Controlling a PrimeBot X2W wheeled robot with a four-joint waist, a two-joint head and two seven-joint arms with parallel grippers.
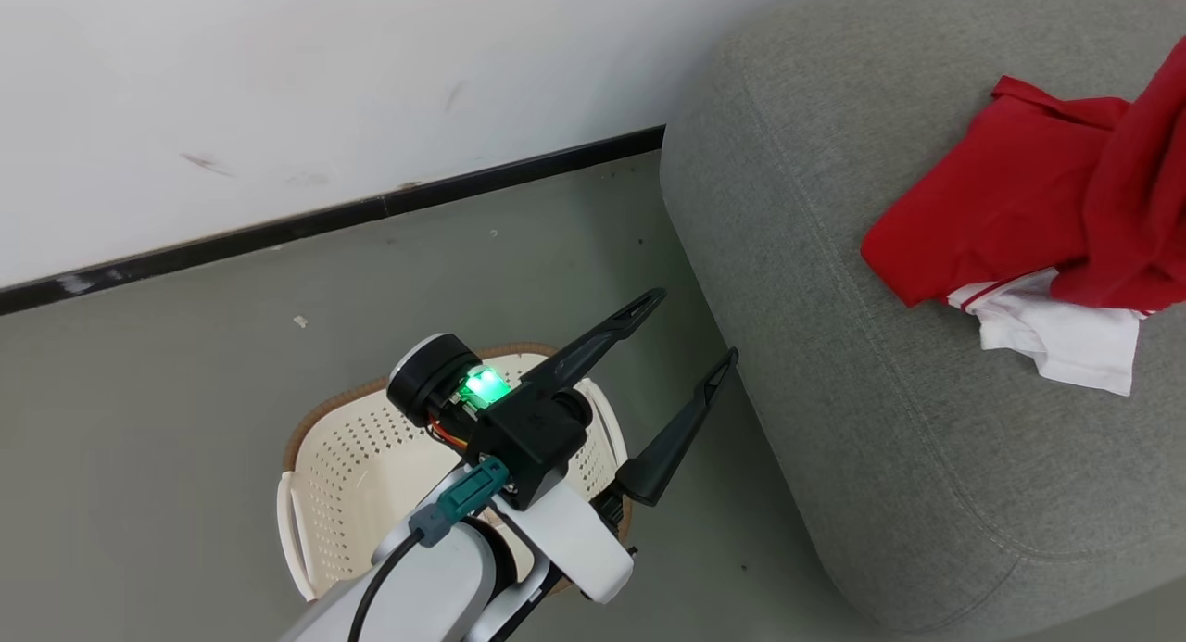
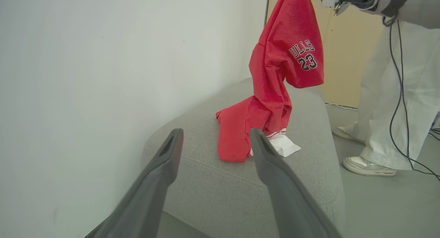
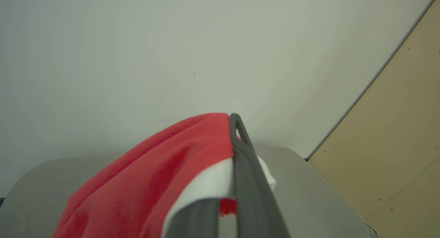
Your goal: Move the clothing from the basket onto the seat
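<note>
Since I want the jersey (image 2: 292,52) draped on the sofa (image 1: 834,392) at 3 o'clock, my right gripper (image 3: 234,123) is clamped on it, left gripper (image 1: 695,324) wide open, empty.

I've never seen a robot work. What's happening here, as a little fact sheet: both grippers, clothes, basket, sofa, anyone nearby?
Left gripper: open, holding nothing, near the basket
Right gripper: shut on the red clothing, raised
Clothing: hangs down, lower part lying on the seat
Basket: no clothing in the part showing
Person: standing beside the seat
</note>
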